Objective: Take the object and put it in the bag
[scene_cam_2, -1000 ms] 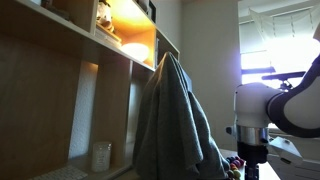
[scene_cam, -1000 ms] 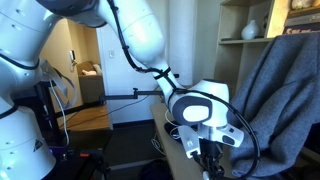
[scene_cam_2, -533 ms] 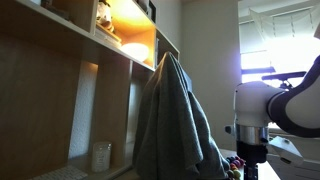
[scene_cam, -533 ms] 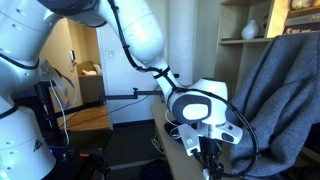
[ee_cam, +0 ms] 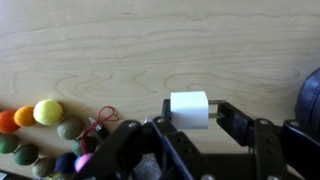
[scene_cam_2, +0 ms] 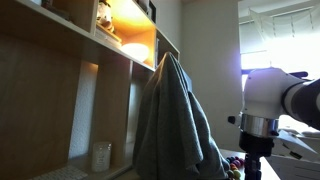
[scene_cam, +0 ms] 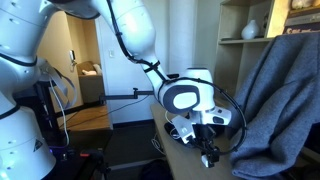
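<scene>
In an exterior view your gripper (scene_cam: 208, 157) hangs beside the grey cloth (scene_cam: 280, 90). In the wrist view your jaws clamp the white block (ee_cam: 188, 108) over the wooden surface (ee_cam: 150, 50); the bag (ee_cam: 311, 95) lies at the right edge.

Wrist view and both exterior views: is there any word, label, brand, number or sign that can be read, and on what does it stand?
No text can be read in any view.
The white block is blank on the faces that show.
The robot arm shows no lettering.
The things on the shelf are too small and blurred to tell.
</scene>
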